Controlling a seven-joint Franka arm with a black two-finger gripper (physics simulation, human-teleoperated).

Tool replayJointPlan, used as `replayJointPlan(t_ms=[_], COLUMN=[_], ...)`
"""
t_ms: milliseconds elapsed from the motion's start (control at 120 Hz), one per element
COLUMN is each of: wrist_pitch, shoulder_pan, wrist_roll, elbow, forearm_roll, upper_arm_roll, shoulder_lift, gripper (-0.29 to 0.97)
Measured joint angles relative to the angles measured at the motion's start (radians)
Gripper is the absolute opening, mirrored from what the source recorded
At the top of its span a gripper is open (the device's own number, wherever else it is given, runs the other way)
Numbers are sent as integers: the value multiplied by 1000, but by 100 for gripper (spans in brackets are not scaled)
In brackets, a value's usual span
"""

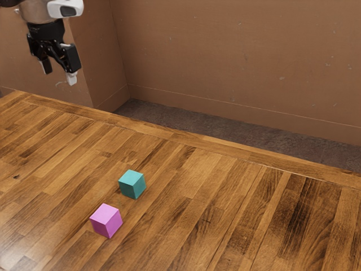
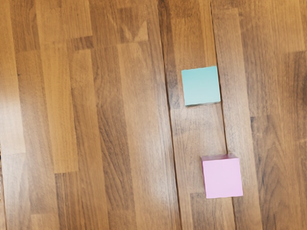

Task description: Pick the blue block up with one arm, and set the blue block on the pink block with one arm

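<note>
While the gripper (image 1: 58,71) is hanging high over the table (image 1: 237,214), jaws open and empty, the blue block (image 1: 132,184) is sitting untouched near the pink block (image 1: 106,220). The approach is only beginning; next I am judging a descent squarely over blue.

So the desk (image 1: 237,214) is glossy wood planks with some darker streaks. Two cubes sit flat on it: a teal-ish blue block (image 1: 132,184) and a pink block (image 1: 106,220), near each other but not touching.
</note>
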Motion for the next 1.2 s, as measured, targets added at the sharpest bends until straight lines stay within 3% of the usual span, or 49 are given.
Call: replayJointPlan(t_ms=[150,217,342,458,600,767,908,1200], wrist_pitch=[34,43,48,113,353,524,633,783], shoulder_pan=[1,1,-1,-1,-20,-22,-21,-11], wrist_roll=[-12,-10,4,88,290,524,683,934], elbow=[-20,-105,-370,-551,-664,-590,-551,-484], forearm_roll=[-12,-20,-29,-34,-92,-126,-111,-58], upper_arm_roll=[-1,-9,-16,-17,-22,-42,-43,-43], shoulder_lift=[-4,-70,-297,-342,-222,-34,126,307], gripper=[68,68,68,68,68,68,68,68])
